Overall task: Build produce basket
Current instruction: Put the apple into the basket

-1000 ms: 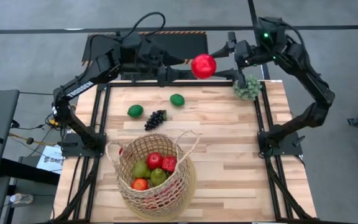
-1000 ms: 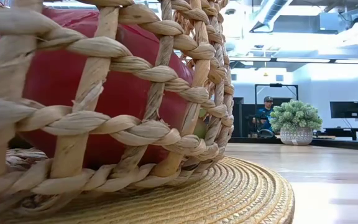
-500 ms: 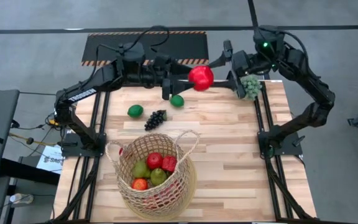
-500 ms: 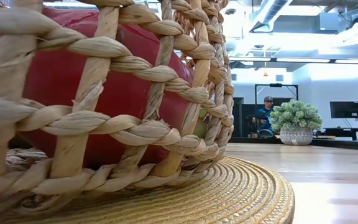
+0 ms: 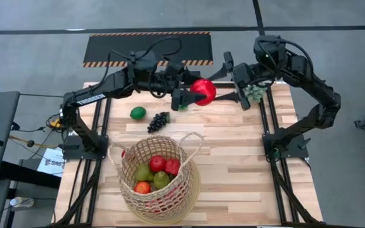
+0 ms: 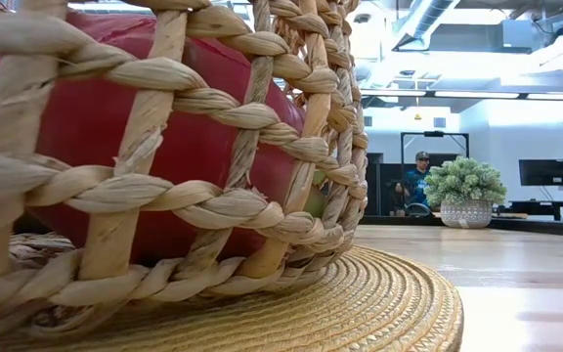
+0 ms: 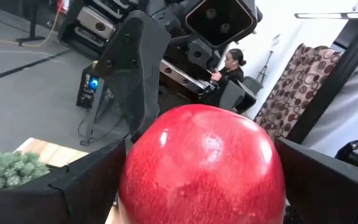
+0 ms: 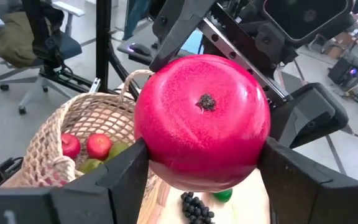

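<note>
One red fruit (image 5: 203, 92) hangs above the far side of the surface (image 5: 233, 158), gripped by your right end effector (image 5: 215, 96), while the left end effector (image 5: 185, 98) stands wide around it. Release early and it drops, well apart from the basket (image 5: 157, 177).

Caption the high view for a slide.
Both grippers, left gripper and right gripper, meet at a red pomegranate above the table's far edge; basket waits below.
</note>
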Action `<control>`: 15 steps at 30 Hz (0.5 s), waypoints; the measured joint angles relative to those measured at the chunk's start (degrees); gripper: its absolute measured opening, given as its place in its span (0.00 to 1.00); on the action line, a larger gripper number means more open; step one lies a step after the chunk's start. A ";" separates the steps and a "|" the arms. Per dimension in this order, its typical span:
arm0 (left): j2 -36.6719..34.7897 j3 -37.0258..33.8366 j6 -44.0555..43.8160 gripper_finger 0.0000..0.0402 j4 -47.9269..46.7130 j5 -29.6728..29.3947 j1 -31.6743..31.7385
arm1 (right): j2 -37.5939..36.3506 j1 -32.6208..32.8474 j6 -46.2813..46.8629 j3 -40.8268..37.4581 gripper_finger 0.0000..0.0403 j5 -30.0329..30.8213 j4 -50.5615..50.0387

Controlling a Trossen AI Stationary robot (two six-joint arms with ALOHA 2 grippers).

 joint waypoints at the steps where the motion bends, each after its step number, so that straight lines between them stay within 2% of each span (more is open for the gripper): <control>1: 0.03 -0.02 0.03 0.95 -0.04 -0.01 -0.11 | 0.00 0.00 -0.02 0.01 0.70 0.02 -0.23; 11: 0.01 -0.09 -1.58 0.84 -1.26 1.75 -0.79 | -0.64 0.90 0.70 0.00 0.70 0.84 -1.30; 14: -0.05 -0.09 -1.89 0.83 -2.65 1.50 -1.53 | -1.65 1.11 0.44 -0.08 0.73 1.44 -3.26; 15: -0.61 -0.19 -2.08 0.83 -5.67 1.91 -1.85 | -2.32 1.11 0.20 -0.12 0.75 1.46 -3.92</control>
